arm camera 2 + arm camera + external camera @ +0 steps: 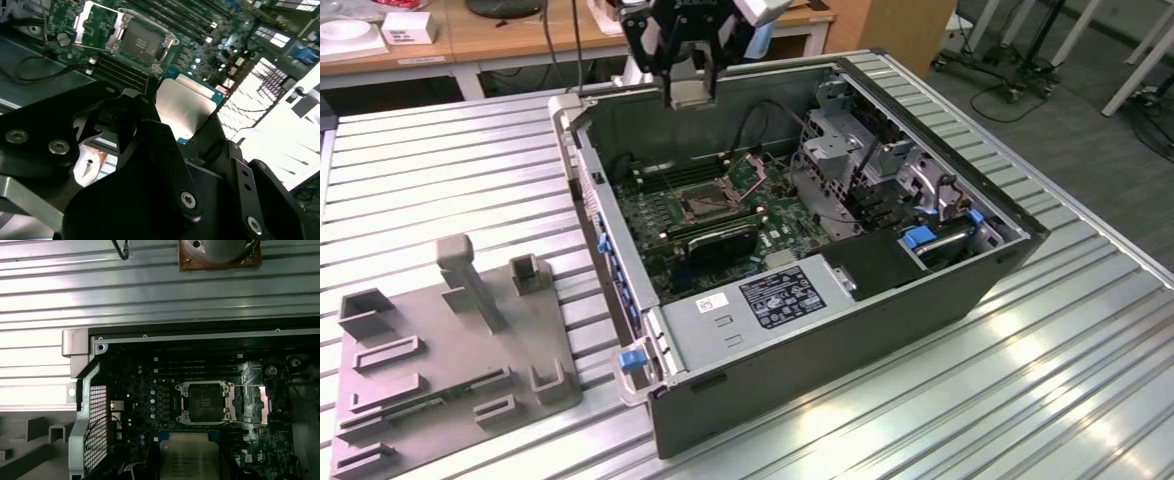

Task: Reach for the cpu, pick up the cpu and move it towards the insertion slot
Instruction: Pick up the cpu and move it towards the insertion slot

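Observation:
My gripper (690, 97) hangs above the back wall of the open computer case (854, 330), shut on the cpu (690, 88), a thin square chip with a pale metal face. In the second wrist view the cpu (184, 106) sits clamped between the two black fingers (150, 130), face showing, green edge visible. The insertion slot (698, 207) is a dark square socket with a silvery frame on the green board, below the gripper and nearer the case's middle. Its retaining frame stands open in both wrist views, insertion slot (141, 42) and insertion slot (204, 402), with the cpu (190, 460) short of it.
Inside the case are long memory slots (707, 238), a metal drive cage (854, 160), loose cables (754, 130) and a power supply (774, 300). A grey plastic fixture (454, 350) lies on the slatted metal table (440, 170) at the exterior view's left. Wooden desks stand behind.

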Robot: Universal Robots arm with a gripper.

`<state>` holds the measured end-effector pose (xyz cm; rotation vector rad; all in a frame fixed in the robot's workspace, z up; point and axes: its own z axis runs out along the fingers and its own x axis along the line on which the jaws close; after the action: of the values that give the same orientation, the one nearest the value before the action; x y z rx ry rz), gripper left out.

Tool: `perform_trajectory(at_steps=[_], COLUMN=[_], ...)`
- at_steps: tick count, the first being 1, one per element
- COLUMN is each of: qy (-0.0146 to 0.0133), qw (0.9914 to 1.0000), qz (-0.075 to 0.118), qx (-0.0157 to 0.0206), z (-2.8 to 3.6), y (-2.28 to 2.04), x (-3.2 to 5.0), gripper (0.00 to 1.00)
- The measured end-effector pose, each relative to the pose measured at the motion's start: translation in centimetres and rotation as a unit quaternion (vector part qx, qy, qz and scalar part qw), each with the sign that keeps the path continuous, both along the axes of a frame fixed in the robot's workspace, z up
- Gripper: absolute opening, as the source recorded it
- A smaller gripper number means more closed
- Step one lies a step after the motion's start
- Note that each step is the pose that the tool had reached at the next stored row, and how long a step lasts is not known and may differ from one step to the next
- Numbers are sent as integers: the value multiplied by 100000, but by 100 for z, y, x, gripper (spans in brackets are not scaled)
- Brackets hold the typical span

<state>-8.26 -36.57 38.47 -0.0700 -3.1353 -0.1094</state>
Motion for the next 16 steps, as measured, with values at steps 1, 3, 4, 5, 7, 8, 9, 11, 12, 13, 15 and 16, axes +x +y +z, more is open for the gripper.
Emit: perform_trajectory(at_steps=[1, 3, 4, 5, 7, 8, 9, 11, 12, 13, 15, 16], qy=[13, 17, 18, 25, 18, 21, 25, 27, 32, 45, 60, 62], qw=[100000, 100000, 100000, 100000, 100000, 100000, 100000, 100000, 100000, 100000, 100000, 100000], qz=[2, 0, -7, -1, 1, 1, 9, 5, 3, 3, 5, 5], qx=[-6, -1, -4, -9, 0, 0, -12, -5, -2, -10, -5, -1], z=[-10, -35, -49, -63, -95, -109, -121, -144, -155, -165, -185, -194], y=[22, 71, 99, 128, 189, 218, 246, 298, 317, 333, 358, 364], x=[26, 70, 84, 97, 123, 137, 156, 208, 242, 275, 323, 336], gripper=[55, 55, 55, 55, 55, 55, 55, 55, 55, 55, 55, 55])
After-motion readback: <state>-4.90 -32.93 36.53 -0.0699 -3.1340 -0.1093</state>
